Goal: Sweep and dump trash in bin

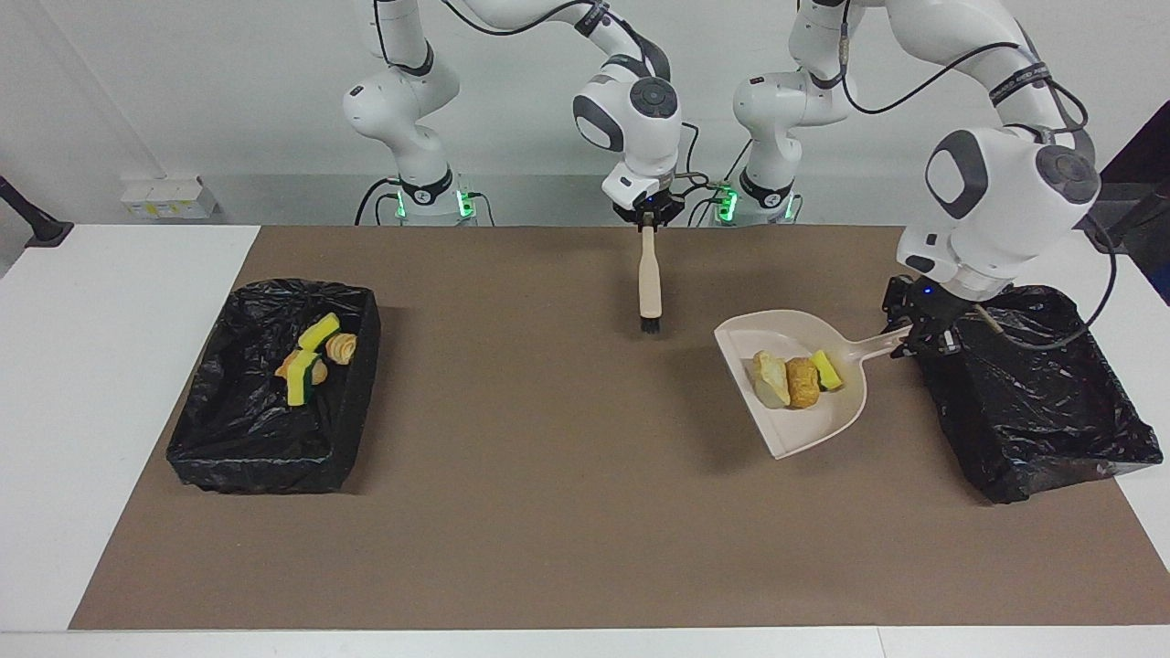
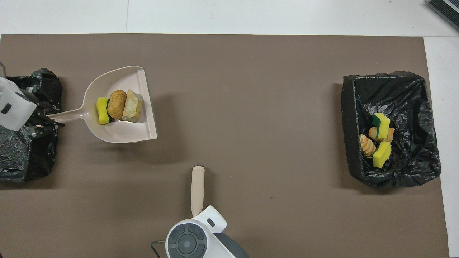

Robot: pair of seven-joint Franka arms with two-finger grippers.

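Now the dumping step — left tool pinches the dustpan handle beside the empty bin, trash aboard; next, tip it over the bin. Right tool grips the brush, setting it down.

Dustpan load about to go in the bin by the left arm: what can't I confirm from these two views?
- Bin at the left arm's end: cut off in the overhead view; its floor is not readable in the facing view.
- Right gripper holding the brush: covered by its wrist in the overhead view.
- Undersides of the three trash pieces.
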